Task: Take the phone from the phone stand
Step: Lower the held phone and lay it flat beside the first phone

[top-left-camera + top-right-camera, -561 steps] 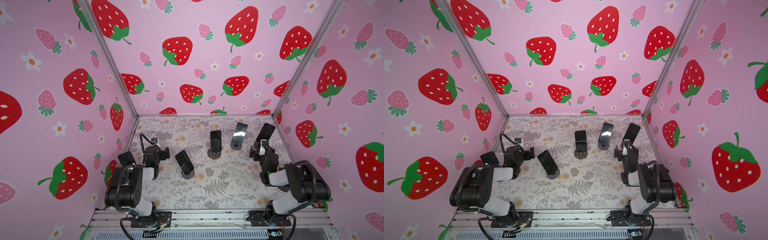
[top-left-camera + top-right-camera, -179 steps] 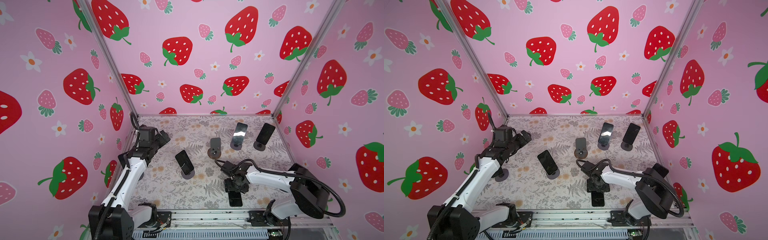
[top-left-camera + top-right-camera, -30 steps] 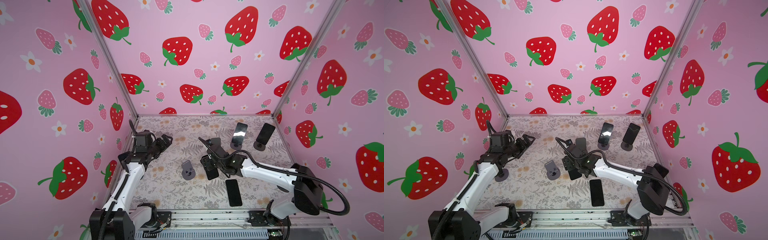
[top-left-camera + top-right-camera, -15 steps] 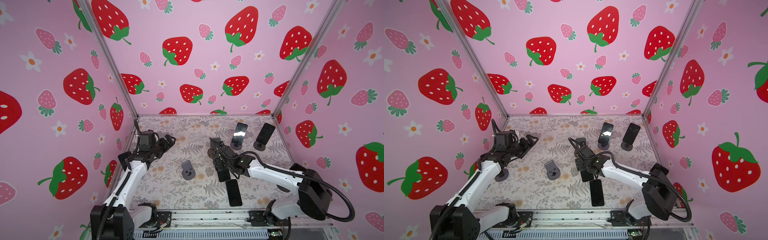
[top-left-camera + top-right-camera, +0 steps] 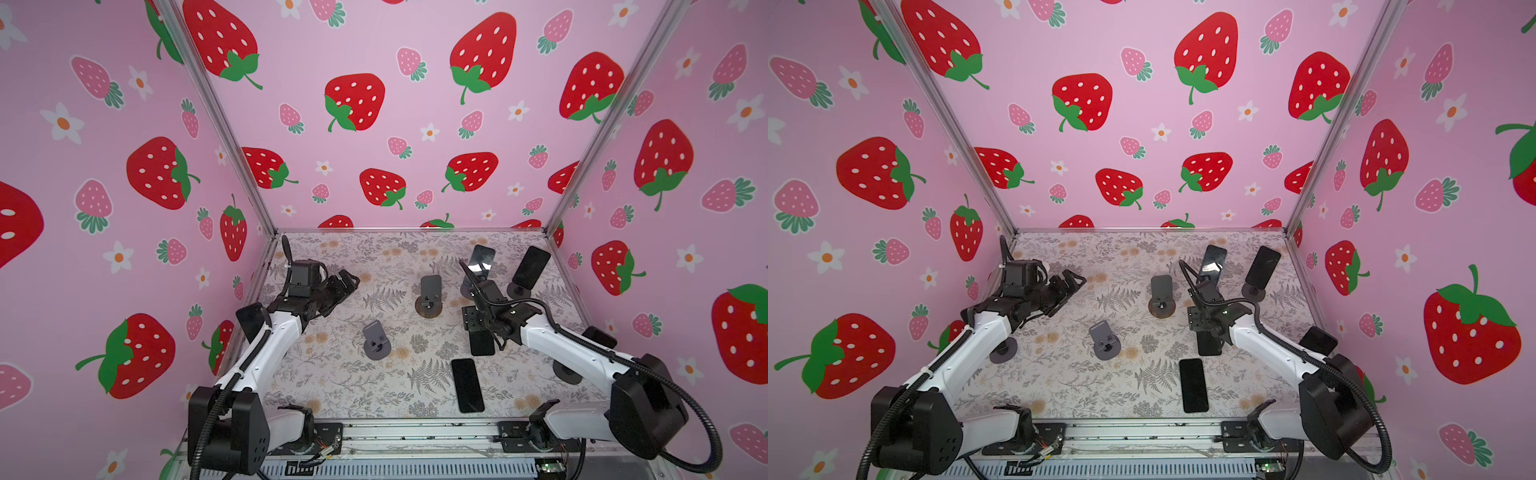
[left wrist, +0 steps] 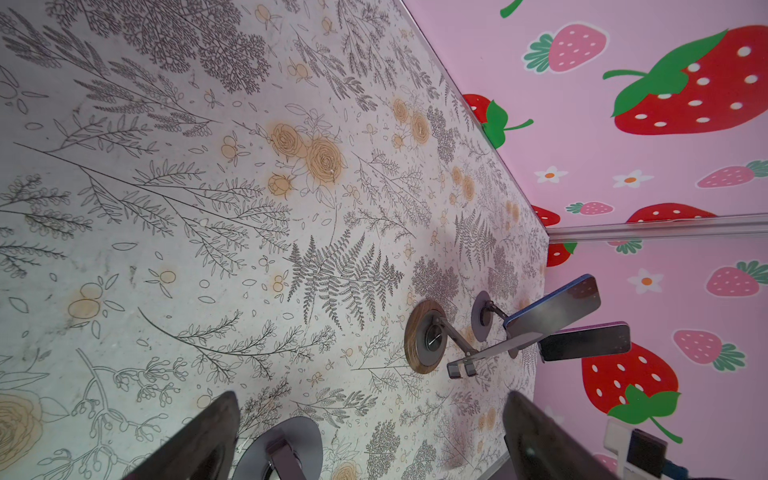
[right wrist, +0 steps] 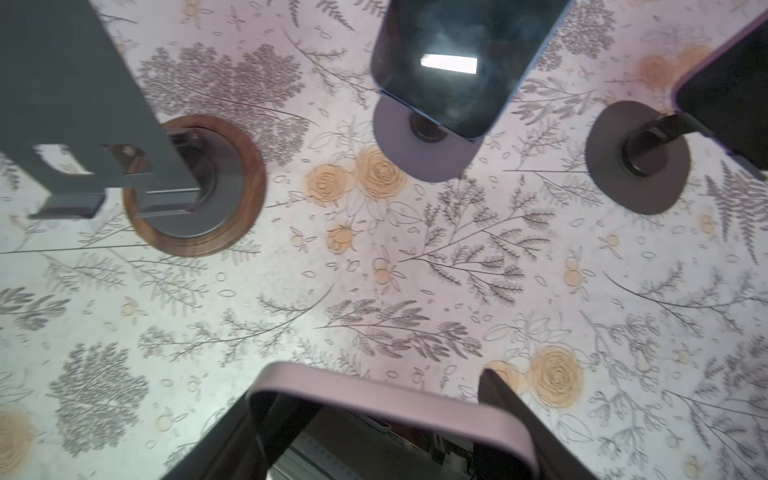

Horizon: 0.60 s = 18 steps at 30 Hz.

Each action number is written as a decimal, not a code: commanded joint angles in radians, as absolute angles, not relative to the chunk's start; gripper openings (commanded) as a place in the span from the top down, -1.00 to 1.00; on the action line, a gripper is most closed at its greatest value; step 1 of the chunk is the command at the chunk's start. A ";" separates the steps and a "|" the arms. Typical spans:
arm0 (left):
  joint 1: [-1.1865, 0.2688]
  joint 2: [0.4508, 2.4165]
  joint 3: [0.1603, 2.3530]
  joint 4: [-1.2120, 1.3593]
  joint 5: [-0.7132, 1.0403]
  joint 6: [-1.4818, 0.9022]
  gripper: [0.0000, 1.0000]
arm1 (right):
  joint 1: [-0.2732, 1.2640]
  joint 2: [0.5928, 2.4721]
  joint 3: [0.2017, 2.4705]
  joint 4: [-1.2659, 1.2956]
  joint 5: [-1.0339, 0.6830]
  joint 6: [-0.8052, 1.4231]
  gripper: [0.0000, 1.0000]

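My right gripper [image 5: 484, 332] [image 5: 1209, 330] is shut on a dark phone [image 5: 482, 347] [image 5: 1208, 347] with a mauve edge [image 7: 386, 399], which hangs above the floral table right of centre. In the right wrist view the phone sits between my two dark fingers [image 7: 511, 415]. The grey phone stand [image 5: 376, 343] [image 5: 1105, 338] stands empty at centre-left, well apart from the held phone. My left gripper [image 5: 347, 280] [image 5: 1073, 282] is open over the table's back left with nothing in it. Its fingers [image 6: 540, 440] frame the grey stand's base [image 6: 286, 451].
A wooden-based stand [image 5: 430, 295] [image 7: 195, 187] is empty at mid-back. Two phones rest on stands at back right [image 5: 480, 259] [image 5: 532, 266]. Another phone [image 5: 467, 384] lies flat near the front edge. More phones on stands sit by each side wall [image 5: 249, 320] [image 5: 598, 336].
My right gripper has carried the phone to the right, away from the grey stand. The left gripper has shifted slightly toward the table's middle, still open.
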<state>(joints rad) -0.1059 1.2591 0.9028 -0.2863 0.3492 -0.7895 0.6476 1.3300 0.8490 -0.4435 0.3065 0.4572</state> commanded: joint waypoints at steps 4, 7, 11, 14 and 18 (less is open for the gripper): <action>-0.115 1.264 0.956 -0.276 0.348 -0.788 -1.00 | 0.593 1.363 0.845 -0.519 0.359 0.450 -0.38; -0.116 1.259 0.959 -0.289 0.355 -0.780 -1.00 | 0.588 1.395 0.829 -0.526 0.324 0.467 -0.38; -0.117 1.256 0.949 -0.287 0.351 -0.771 -1.00 | 0.588 1.393 0.784 -0.526 0.296 0.481 -0.38; -0.117 1.255 0.954 -0.302 0.355 -0.764 -0.99 | 0.593 1.374 0.744 -0.510 0.242 0.489 -0.38; -0.116 1.252 0.939 -0.286 0.344 -0.773 -0.99 | 0.626 1.377 0.717 -0.504 0.222 0.501 -0.38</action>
